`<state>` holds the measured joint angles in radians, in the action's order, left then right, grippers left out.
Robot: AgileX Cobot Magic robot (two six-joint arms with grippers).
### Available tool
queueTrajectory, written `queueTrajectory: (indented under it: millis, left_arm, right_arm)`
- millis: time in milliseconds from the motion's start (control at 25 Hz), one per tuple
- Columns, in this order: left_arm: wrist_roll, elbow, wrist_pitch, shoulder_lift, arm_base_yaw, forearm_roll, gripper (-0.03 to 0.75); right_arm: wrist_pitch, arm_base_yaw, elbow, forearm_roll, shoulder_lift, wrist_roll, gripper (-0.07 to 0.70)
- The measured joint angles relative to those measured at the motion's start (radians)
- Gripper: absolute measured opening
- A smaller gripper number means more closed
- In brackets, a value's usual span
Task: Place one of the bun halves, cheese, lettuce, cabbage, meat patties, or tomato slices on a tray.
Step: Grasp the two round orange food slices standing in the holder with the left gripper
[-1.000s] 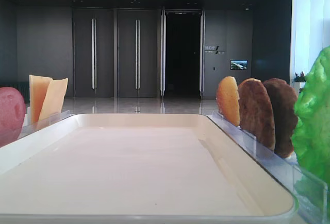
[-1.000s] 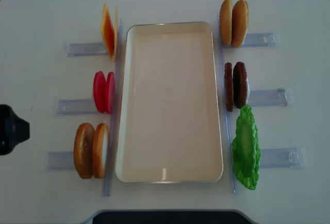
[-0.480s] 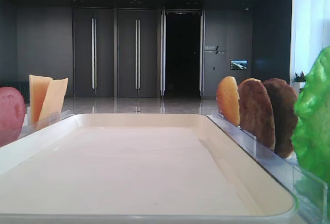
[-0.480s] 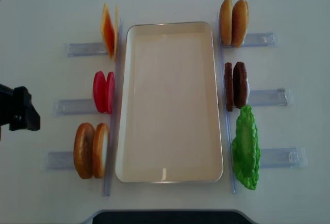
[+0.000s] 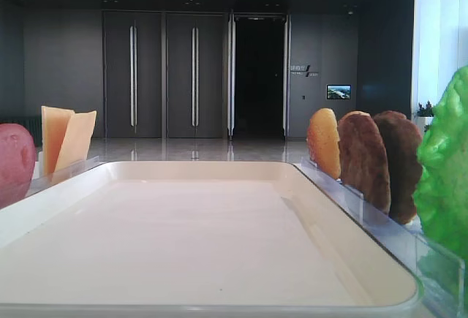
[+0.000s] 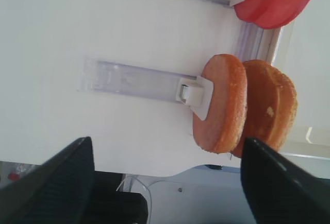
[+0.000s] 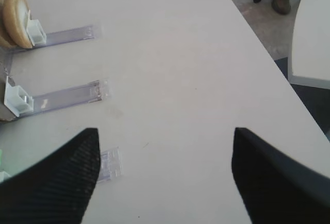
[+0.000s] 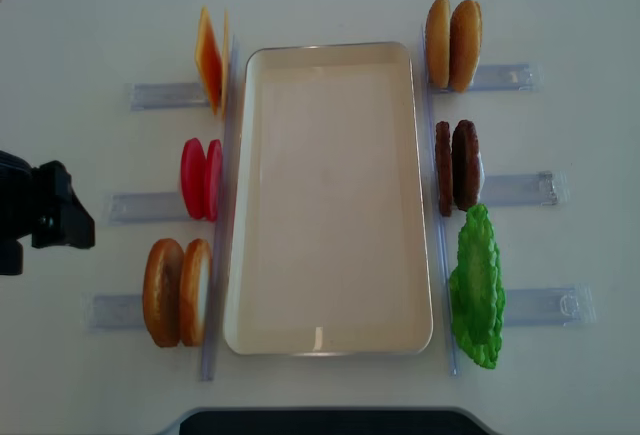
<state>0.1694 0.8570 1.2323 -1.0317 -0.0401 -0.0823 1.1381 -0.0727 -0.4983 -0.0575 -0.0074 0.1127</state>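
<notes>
The cream tray (image 8: 330, 205) lies bare in the middle of the table. On its left stand cheese (image 8: 210, 60), tomato slices (image 8: 201, 179) and two bun halves (image 8: 178, 292) on edge in clear racks. On its right are two more bun halves (image 8: 452, 45), meat patties (image 8: 458, 167) and lettuce (image 8: 477, 290). My left gripper (image 8: 70, 220) hovers open left of the tomato and the bun halves (image 6: 242, 105), holding nothing. My right gripper (image 7: 165, 177) is open over bare table, right of the racks.
Clear plastic rack rails (image 8: 150, 205) stick out sideways from each food pair. The table's near edge (image 6: 206, 165) shows just past the left buns, and its right edge (image 7: 268, 54) drops to the floor. A dark base (image 8: 320, 422) sits at the front.
My left gripper has come in from the left edge and moved right, toward the tomato and bun racks. The food and the tray have not moved.
</notes>
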Motion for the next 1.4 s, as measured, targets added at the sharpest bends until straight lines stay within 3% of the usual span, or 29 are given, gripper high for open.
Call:
queueTrajectory:
  millis: [920,1080,1400]
  left_arm:
    - [-0.052,0.000,0.000,0.000,0.006,-0.110,0.692]
    - [-0.015,0.000,0.000,-0.001,0.118,-0.069,0.692]
    - [0.287,0.000,0.000,-0.063,0.415,0.030,0.692]
  right_arm:
    - [0.000,0.000,0.000,0.000,0.000,0.000,0.535]
    - [0.000,0.000,0.000,0.000,0.000,0.000,0.535]
    - [0.000,0.000,0.000,0.000,0.000,0.000,0.535]
